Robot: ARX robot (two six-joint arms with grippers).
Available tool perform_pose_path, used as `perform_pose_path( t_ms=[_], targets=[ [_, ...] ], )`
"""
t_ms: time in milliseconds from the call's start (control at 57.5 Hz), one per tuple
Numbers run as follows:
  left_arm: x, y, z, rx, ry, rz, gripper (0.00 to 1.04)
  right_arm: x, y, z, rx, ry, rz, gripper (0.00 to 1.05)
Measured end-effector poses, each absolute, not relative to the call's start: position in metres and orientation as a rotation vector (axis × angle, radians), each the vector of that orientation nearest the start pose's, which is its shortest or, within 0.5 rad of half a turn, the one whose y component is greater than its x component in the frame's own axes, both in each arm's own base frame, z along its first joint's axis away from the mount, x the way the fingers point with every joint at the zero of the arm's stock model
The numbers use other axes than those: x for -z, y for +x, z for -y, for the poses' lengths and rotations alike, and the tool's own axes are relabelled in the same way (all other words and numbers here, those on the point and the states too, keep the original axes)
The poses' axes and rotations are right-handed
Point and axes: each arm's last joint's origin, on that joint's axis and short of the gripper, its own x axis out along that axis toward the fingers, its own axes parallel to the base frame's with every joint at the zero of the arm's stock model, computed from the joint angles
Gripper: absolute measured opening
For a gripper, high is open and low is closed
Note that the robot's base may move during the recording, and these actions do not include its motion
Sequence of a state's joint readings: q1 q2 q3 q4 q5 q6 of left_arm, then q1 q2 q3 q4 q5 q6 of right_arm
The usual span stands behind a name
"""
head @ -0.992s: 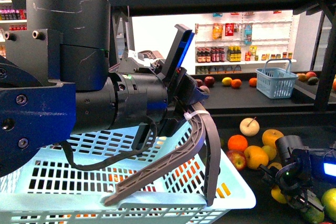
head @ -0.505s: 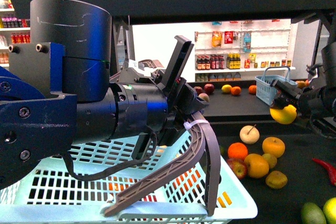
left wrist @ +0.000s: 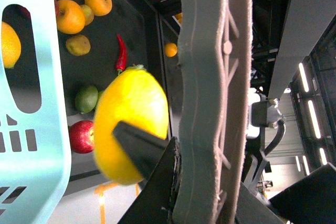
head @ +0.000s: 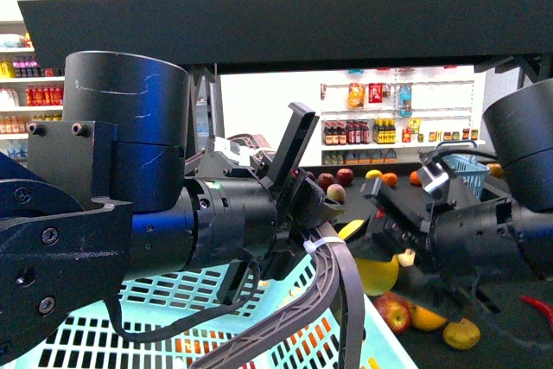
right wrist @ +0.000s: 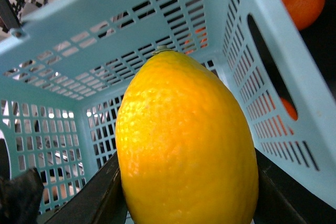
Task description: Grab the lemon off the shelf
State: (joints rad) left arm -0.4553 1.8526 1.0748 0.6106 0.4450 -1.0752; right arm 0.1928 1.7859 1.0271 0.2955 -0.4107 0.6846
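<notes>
Lemon point(right wrist: 186, 140), big oval yellow fruit, gripped between dark fingers of right claw point(head: 386, 244), held clear above dark tray of black metal shelf point(head: 505, 347), just beside rim of pale blue slotted plastic basket point(head: 130, 334). Red apple point(head: 393, 310) and red chilli point(head: 536, 307) lying on tray below. Left claw point(head: 337, 300), grey ribbed fingers, over basket; open or closed, cannot tell

1. Left arm point(head: 130, 213): black cylindrical joints, blue-black housing, round screws point(head: 50, 235).
2. Its grey ribbed fingers point(left wrist: 210, 103), a white zip tie point(head: 315, 244) at their base.
3. Right arm point(head: 488, 231): black, rounded.
</notes>
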Motion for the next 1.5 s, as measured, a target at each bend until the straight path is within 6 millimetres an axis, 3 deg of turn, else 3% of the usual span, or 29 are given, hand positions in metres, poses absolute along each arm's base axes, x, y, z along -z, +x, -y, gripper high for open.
perform_pose_path(
  t_ms=[157, 452, 731, 922, 1096, 1288, 1392, 1497],
  targets=[
    [-0.212, 0.356, 0.188, 0.715, -0.994, -0.636, 0.10, -0.171, 0.368, -0.103, -0.414, 0.691, -0.709, 0.53],
    [-0.205, 0.359, 0.187, 0.692, -0.978, -0.639, 0.09, -0.155, 0.373, -0.110, -0.389, 0.706, -0.732, 0.54],
    [-0.205, 0.360, 0.186, 0.688, -0.978, -0.636, 0.09, -0.156, 0.374, -0.108, -0.397, 0.698, -0.696, 0.96],
    [-0.206, 0.358, 0.187, 0.700, -0.994, -0.654, 0.09, -0.156, 0.375, -0.099, -0.388, 0.688, -0.681, 0.97],
    [-0.206, 0.358, 0.188, 0.701, -0.994, -0.653, 0.09, -0.173, 0.380, -0.071, -0.362, 0.694, -0.589, 0.97],
    [-0.206, 0.358, 0.188, 0.700, -0.996, -0.654, 0.09, -0.195, 0.389, -0.012, -0.291, 0.673, -0.431, 0.97],
    [-0.206, 0.358, 0.188, 0.700, -0.996, -0.654, 0.09, -0.188, 0.398, 0.012, -0.235, 0.623, -0.398, 0.97],
    [-0.206, 0.358, 0.188, 0.700, -0.996, -0.654, 0.09, -0.162, 0.415, 0.022, -0.202, 0.516, -0.421, 0.97]
  ],
)
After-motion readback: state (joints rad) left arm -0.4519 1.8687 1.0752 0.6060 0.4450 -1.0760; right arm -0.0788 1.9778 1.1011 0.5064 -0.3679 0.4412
